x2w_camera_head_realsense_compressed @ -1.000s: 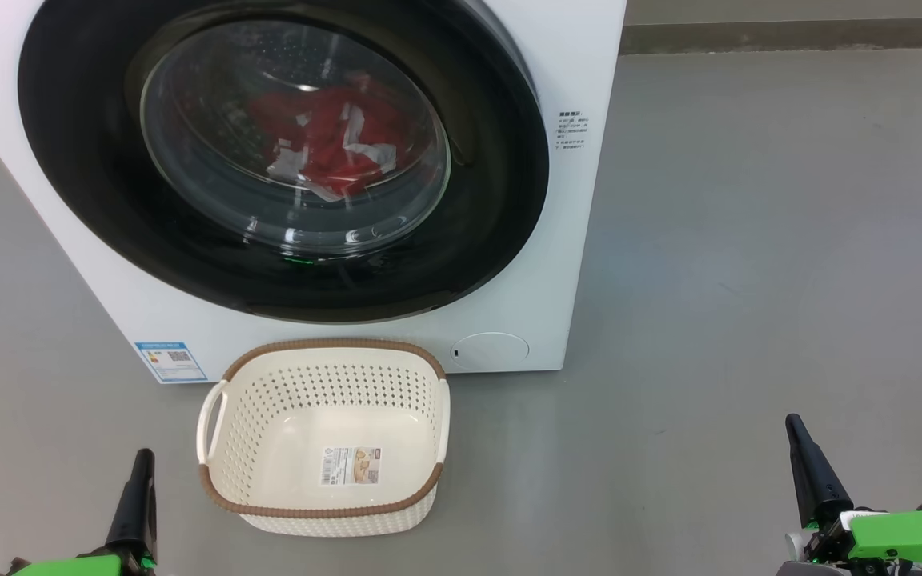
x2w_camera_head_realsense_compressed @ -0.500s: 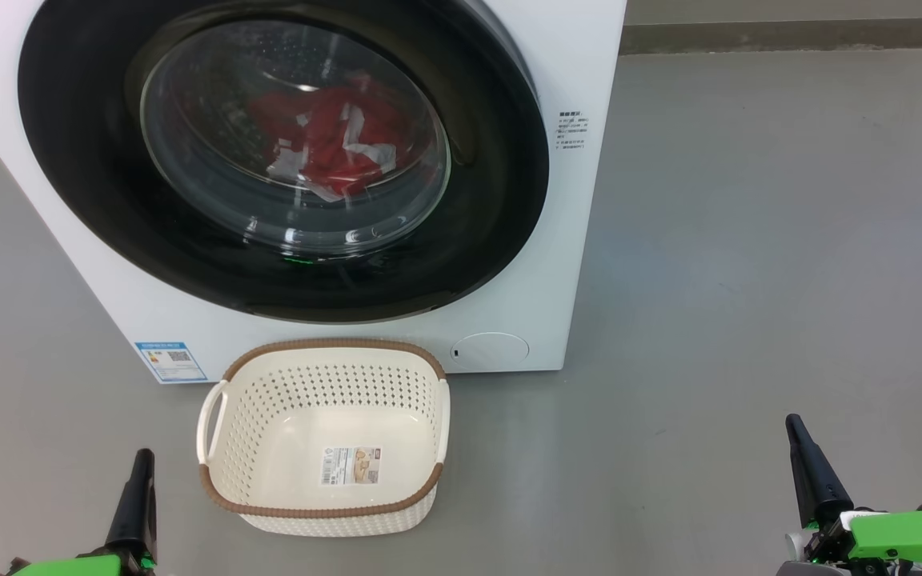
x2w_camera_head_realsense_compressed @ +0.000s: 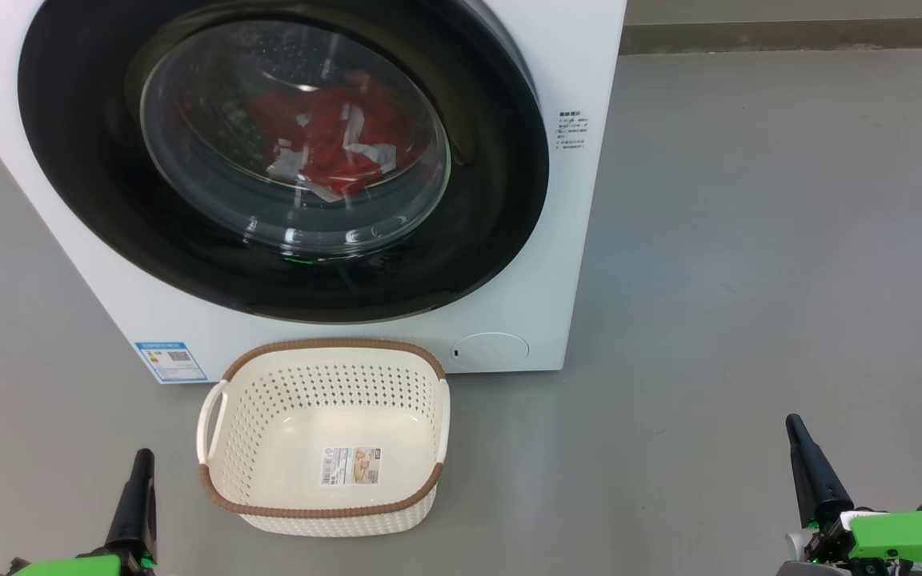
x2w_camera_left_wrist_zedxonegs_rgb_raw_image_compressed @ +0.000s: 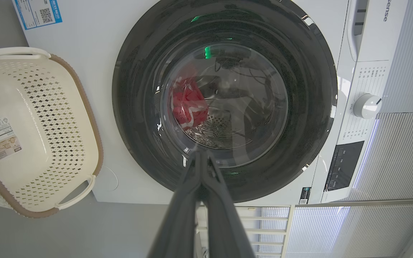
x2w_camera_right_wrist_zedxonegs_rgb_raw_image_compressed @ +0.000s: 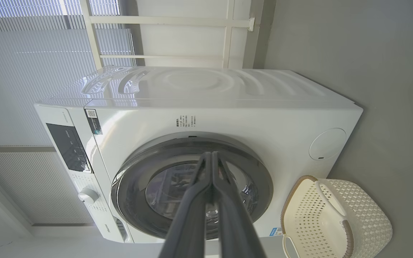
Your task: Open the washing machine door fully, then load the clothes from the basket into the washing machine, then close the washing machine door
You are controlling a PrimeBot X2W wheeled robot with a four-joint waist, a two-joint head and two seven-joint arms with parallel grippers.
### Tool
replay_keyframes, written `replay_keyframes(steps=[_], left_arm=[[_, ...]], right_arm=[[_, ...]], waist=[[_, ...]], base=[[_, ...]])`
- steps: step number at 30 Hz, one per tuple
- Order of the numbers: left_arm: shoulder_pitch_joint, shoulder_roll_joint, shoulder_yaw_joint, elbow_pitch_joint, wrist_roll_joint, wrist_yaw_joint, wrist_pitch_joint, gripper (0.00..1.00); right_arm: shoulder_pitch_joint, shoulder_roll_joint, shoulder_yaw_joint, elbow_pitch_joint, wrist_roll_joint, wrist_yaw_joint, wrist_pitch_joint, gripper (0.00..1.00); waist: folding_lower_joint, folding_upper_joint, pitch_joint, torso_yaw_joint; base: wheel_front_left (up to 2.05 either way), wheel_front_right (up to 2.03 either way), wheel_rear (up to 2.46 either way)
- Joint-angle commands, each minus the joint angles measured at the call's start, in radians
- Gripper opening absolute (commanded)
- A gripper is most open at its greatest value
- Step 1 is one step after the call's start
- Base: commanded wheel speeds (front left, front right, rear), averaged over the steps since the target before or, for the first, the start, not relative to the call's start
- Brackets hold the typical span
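On washing machine (x2w_camera_left_wrist_zedxonegs_rgb_raw_image_compressed: 95,43): "isense" lettering (x2w_camera_left_wrist_zedxonegs_rgb_raw_image_compressed: 387,10) | blue QR sticker (x2w_camera_left_wrist_zedxonegs_rgb_raw_image_compressed: 38,12); on basket (x2w_camera_left_wrist_zedxonegs_rgb_raw_image_compressed: 92,122): label (x2w_camera_left_wrist_zedxonegs_rgb_raw_image_compressed: 0,139)

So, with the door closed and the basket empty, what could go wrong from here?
1. The washing machine door looks closed over the clothes, but whether its latch caught cannot be seen; it might swing open.
2. The basket stands close before the machine; rolling forward, the robot may push it.
3. The shut left fingers sit near the basket; a careless turn could strike it.
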Motion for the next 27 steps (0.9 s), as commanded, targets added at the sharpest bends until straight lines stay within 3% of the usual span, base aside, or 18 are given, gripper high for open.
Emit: replay_keyframes(steps=[1,27], left_arm=[[-0.039,0.014,0.034,-0.018,-0.003,-0.003,0.007,0.00],[-0.039,0.014,0.034,-0.018,-0.002,-0.003,0.008,0.00]], right_arm=[[-0.046,-0.002,0.021,-0.025,-0.002,-0.001,0.006,0.00],[-0.046,-0.001,0.020,-0.025,-0.003,-0.001,0.007,0.00]], waist=[[0.0000,0.0000,0.000,0.000],[0.0000,0.0000,0.000,0.000]], base=[[0.00,0.00,0.00],[0.00,0.00,0.00]])
